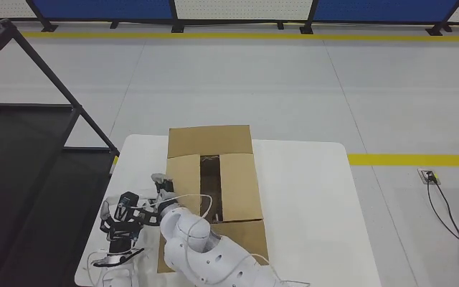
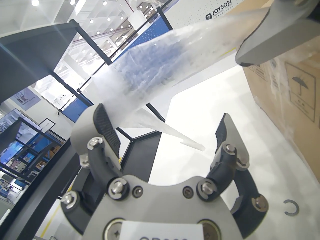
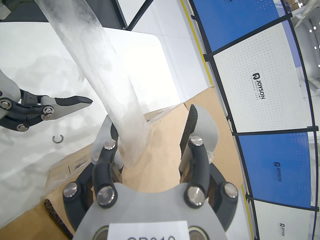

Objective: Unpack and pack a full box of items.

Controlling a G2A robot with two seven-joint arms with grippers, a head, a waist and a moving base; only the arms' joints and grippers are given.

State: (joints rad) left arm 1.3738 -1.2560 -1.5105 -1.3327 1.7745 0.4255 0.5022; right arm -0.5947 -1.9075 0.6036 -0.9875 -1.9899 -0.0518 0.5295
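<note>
Clear strip stretched between both grippers, left of box in top view.
Jaws apart on left gripper and right gripper; strip clings to one pad each, probably kept clear of flaps.

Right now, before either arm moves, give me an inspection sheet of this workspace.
Surface: white table with rounded corners.
Job's things: cardboard box on the table, top flaps open, contents too dark to tell; translucent sheet spanning between the two grippers beside the box.
Clutter: small C-shaped ring lying on the table near the box.
Grippers: left gripper open, sheet against one finger; right gripper open above the box's edge, sheet against one finger.
Cables: dark cable on the floor, leading to a socket, apart from the table.
Surroundings: black frame rack beside the table; blue and white panels; yellow lines on the floor.
</note>
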